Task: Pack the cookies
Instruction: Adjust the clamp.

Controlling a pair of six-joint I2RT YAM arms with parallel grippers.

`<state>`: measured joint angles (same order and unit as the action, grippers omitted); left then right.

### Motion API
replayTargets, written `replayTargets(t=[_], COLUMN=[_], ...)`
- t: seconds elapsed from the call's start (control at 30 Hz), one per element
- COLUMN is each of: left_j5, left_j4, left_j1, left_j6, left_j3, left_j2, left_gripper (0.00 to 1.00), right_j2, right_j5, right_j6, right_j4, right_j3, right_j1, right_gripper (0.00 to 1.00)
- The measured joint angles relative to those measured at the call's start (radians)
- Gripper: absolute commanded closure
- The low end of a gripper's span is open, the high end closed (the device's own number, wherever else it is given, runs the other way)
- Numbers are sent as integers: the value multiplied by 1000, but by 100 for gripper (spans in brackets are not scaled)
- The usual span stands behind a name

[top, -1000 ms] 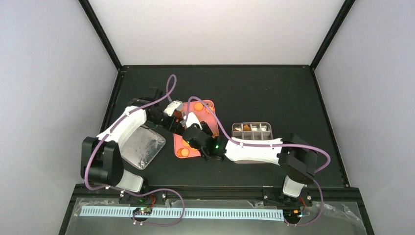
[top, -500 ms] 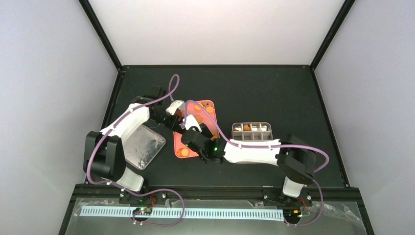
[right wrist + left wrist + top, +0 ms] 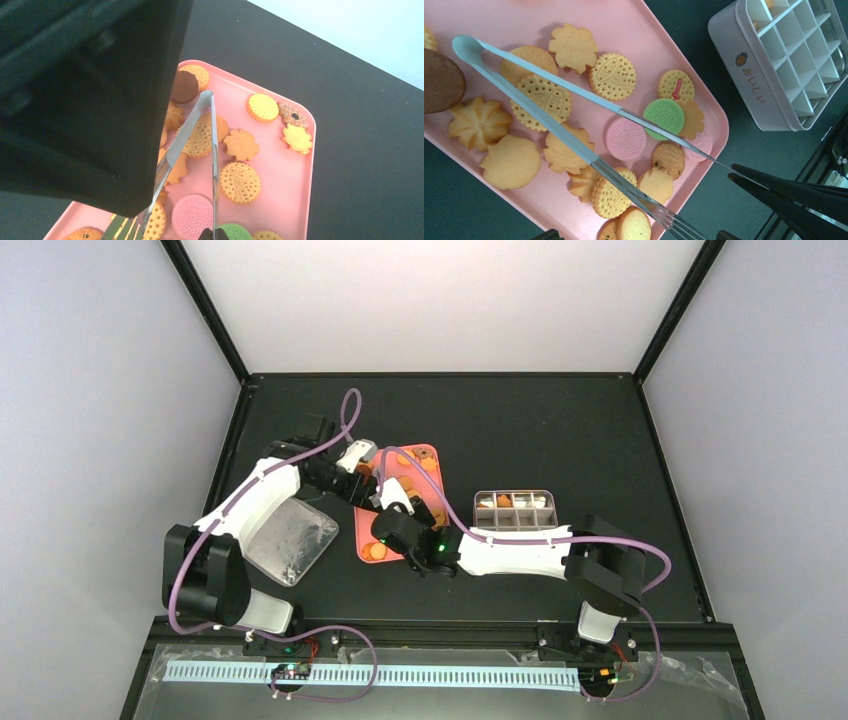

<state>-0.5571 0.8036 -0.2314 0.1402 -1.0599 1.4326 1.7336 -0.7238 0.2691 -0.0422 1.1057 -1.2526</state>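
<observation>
On the far left we see a shiny clear lid [image 3: 290,538] lying flat on the black tabletop [image 3: 560,430], partly under the left arm. That arm bends over it and reaches to the pink tray [image 3: 629,25] in the middle. The left claw [image 3: 634,235] hangs above the tray. Only its two fingertips peek in at the bottom of its own camera view. They stand wide apart, and we see nothing held between them.

Most of the cookies [image 3: 613,76] lie on the pink tray. They are mostly golden: round ones with dots, flower shapes and a swirly one. There is also a green cookie [image 3: 664,116], a pink cookie [image 3: 625,138] touching it, and a dark brown cookie [image 3: 441,82] at one end.

The metal tongs [image 3: 574,89] are held up over the cookies. Their round joined end is beside the brown cookie, and the two legs spread apart. One leg ends in little fork teeth. The right claw [image 3: 734,174] is pinched tight on the tip of the other leg, above the tray.

Near the tray on the right, not touching it, stands a pale box [image 3: 749,85] with many small square cells and a carrot picture on its side. From above, a few cells show orange bits. The right arm stretches along the near side of the box
</observation>
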Motion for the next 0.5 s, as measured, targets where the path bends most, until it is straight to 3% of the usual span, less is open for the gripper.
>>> replayTargets(t=[0.17, 0.5], left_j5=[-5, 24], left_j4=[-18, -36], left_j1=[-17, -79], left_j6=[-5, -8], left_j3=[29, 29], left_j2=[14, 97], left_gripper=[29, 36], right_j2=[0, 0], right_j5=[0, 0], right_j6=[25, 67], right_j4=[-15, -59], right_j3=[3, 33], right_j1=[0, 0], right_gripper=[99, 99])
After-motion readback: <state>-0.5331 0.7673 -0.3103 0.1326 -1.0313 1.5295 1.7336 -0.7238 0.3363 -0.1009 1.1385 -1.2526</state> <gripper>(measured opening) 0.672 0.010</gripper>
